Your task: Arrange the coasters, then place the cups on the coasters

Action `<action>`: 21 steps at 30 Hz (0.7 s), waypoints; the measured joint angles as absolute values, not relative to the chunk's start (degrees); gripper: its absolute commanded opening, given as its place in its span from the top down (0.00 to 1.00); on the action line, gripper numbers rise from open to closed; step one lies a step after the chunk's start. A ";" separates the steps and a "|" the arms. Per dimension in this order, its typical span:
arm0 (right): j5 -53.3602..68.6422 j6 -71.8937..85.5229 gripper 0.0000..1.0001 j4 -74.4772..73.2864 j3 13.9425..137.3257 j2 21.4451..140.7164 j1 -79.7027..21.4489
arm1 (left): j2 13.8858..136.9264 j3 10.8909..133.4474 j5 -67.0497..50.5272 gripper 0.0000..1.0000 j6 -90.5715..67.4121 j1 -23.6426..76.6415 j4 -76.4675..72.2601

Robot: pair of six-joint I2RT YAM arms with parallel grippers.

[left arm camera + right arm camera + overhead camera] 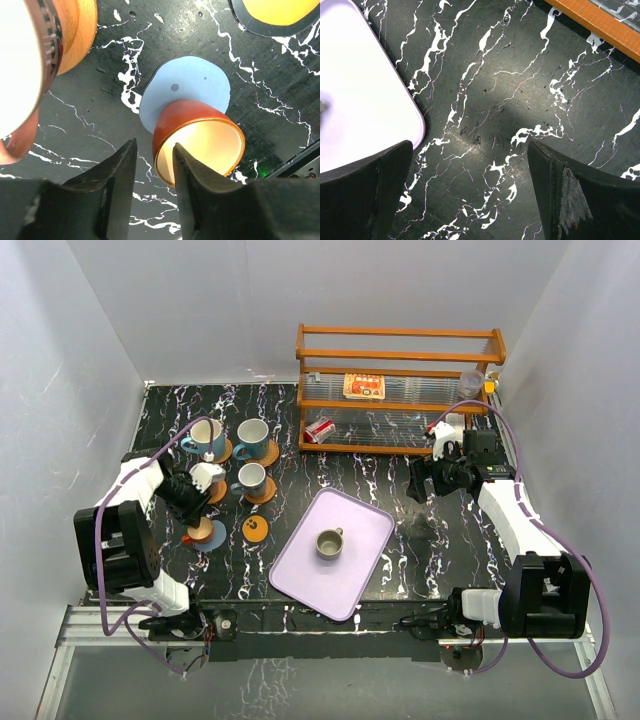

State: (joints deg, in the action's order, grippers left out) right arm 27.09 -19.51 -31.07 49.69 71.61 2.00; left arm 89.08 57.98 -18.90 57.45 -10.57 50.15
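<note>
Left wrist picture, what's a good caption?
Small red-brown cup sits on grey-blue round coaster, left gripper straddling its rim.

Five cups (pixel 250 435) sit on coasters (pixel 269 453); olive-grey cup (pixel 330 543) and dotted coaster (pixel 256 529) stand apart.

Glossy glazed cup (pixel 192 112), matt blue coaster (pixel 200 82), polished marbled tabletop (pixel 280 100)

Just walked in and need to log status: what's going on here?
The left tool stands slightly parted around the wall of the small orange-lined cup, which sits off-centre on the grey-blue coaster. Four other mugs stand on coasters nearby. The dotted orange coaster is bare, and the olive-grey cup sits on the lilac tray. The right tool hangs open over the table, holding nothing.
</note>
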 measured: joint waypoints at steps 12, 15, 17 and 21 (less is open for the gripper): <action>27.07 -19.51 0.02 -31.07 49.69 71.61 2.00 | 83.40 62.72 -19.38 0.38 58.08 -10.72 51.37; 27.07 -19.51 0.02 -31.07 49.69 71.61 2.00 | 82.50 64.55 -20.64 0.37 58.08 -10.72 51.92; 27.07 -19.51 0.02 -31.07 49.69 71.61 2.00 | 81.87 65.80 -22.17 0.37 57.95 -10.72 52.60; 27.05 -19.51 0.02 -31.07 49.69 71.61 2.00 | 80.84 68.07 -25.21 0.36 56.95 -10.09 53.87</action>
State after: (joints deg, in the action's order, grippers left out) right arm 27.05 -19.51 -31.07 49.69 71.61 2.00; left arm 80.84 68.07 -25.21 56.95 -10.09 53.87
